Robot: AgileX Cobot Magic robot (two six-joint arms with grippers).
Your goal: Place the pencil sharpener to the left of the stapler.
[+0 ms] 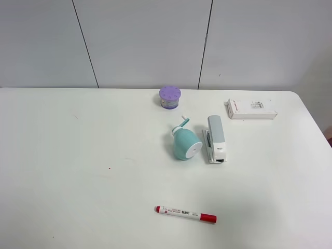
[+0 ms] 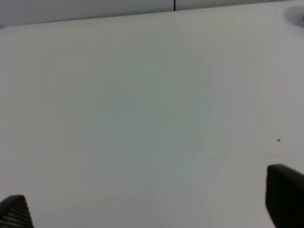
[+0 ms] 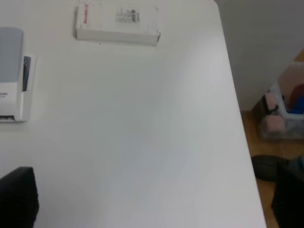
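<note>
The teal egg-shaped pencil sharpener (image 1: 185, 143) lies on the white table with its white round face toward the front and its crank pointing back. Just to its right, a small gap apart, lies the grey-and-white stapler (image 1: 216, 138), lengthwise front to back. Part of the stapler (image 3: 12, 71) shows at the edge of the right wrist view. My left gripper (image 2: 149, 204) hangs open over bare table, with only its dark fingertips (image 2: 285, 194) showing. My right gripper (image 3: 152, 199) is open too, over the table to the right of the stapler. Neither arm appears in the exterior high view.
A purple round container (image 1: 169, 97) stands behind the sharpener. A white flat box with a red end (image 1: 251, 109) lies at the back right. A red-capped marker (image 1: 185, 213) lies near the front. The table's right edge (image 3: 237, 118) drops to a floor with a bin (image 3: 289, 104).
</note>
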